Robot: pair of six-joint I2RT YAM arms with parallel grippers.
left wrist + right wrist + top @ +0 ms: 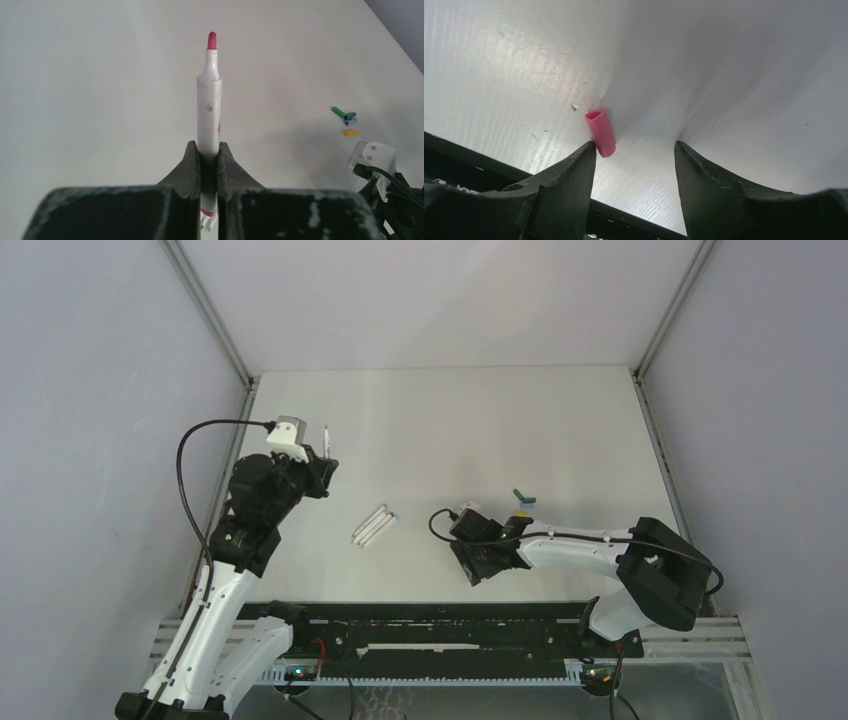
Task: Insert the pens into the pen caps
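**Desk:** The left gripper point(209, 150), what was it doing?

**Photographer:** It was clamped on a pen point(210, 100), its dark, scuffed, wedge-shaped jaws pressed against both sides of the lower barrel. The pen stood out straight beyond the jaws, clear of the table point(500, 420). Its barrel was a smooth white cylinder that narrowed to a slim neck and a rounded pink-red tip.

**Desk:** Any writing on it?

**Photographer:** There were pink marks along the barrel and a pink band near its back end, but none of them could be read.

**Desk:** And the right gripper point(634, 150)?

**Photographer:** Its jaws were spread apart over the table with nothing between them. The pink cap point(601, 132), a short, hollow, glossy plastic tube, lay on its side at the tip of one finger. Its open mouth pointed away from the gripper. Whether it touched the finger could not be told.

**Desk:** The rest?

**Photographer:** Three white pens point(375, 526) lay side by side, touching, between the two arms. The other caps point(348, 121), in green, blue and yellow, sat in a tight cluster just beyond the right wrist. The table was matte white with a faint grain.
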